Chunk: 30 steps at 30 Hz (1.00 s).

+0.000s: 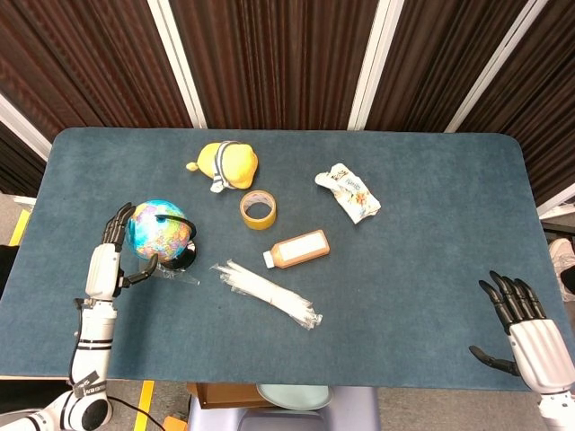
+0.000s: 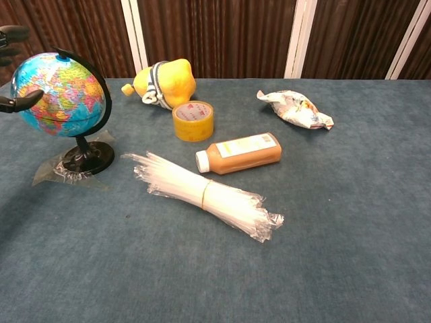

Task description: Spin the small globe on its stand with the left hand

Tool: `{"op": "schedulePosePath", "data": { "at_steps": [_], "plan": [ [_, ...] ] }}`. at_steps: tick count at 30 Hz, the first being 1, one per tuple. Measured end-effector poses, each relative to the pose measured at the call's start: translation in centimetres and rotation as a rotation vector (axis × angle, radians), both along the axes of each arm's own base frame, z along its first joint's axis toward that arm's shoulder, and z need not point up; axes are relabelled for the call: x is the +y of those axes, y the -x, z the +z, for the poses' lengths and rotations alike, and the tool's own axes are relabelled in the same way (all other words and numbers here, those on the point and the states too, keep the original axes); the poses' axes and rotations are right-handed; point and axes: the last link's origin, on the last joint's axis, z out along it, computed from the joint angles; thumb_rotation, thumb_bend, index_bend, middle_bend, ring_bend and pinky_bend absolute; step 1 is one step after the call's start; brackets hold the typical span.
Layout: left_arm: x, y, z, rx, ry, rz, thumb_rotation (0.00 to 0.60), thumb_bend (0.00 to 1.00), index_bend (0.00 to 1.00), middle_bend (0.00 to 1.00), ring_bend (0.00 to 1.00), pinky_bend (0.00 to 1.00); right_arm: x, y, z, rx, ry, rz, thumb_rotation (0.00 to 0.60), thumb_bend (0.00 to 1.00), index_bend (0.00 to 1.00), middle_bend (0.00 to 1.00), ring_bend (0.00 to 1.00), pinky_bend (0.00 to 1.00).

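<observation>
The small blue globe (image 1: 158, 230) stands on a black stand (image 2: 87, 156) at the left of the table, on a scrap of clear plastic. My left hand (image 1: 108, 260) is open just to the left of the globe, fingers spread toward it and thumb near its lower side. In the chest view only its black fingertips (image 2: 15, 101) show at the left edge, next to the globe (image 2: 57, 94); I cannot tell if they touch it. My right hand (image 1: 526, 330) is open at the table's near right corner, holding nothing.
A yellow plush toy (image 1: 227, 164), a tape roll (image 1: 258, 209), an orange bottle (image 1: 301, 249), a bundle of clear straws (image 1: 269, 294) and a crumpled snack packet (image 1: 349, 192) lie across the middle of the blue table (image 1: 422, 251).
</observation>
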Motion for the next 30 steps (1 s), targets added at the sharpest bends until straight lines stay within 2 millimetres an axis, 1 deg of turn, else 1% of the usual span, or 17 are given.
{"op": "schedulePosePath", "data": {
  "at_steps": [11, 20, 30],
  "plan": [
    [0.5, 0.5, 0.3, 0.001, -0.021, 0.021, 0.6, 0.36, 0.0, 0.0, 0.0, 0.0, 0.2, 0.0, 0.1, 0.001, -0.001, 0.003, 0.6, 0.07, 0.0, 0.0, 0.0, 0.0],
    [0.9, 1.3, 0.5, -0.009, -0.015, 0.06, 0.6, 0.36, 0.0, 0.0, 0.0, 0.0, 0.2, 0.0, 0.2, 0.0, 0.006, 0.002, 0.6, 0.07, 0.0, 0.0, 0.0, 0.0],
    [1.9, 2.4, 0.6, -0.006, -0.003, 0.113, 0.6, 0.36, 0.0, 0.0, 0.0, 0.0, 0.3, 0.1, 0.3, 0.001, 0.006, -0.001, 0.6, 0.07, 0.0, 0.0, 0.0, 0.0]
  ]
}}
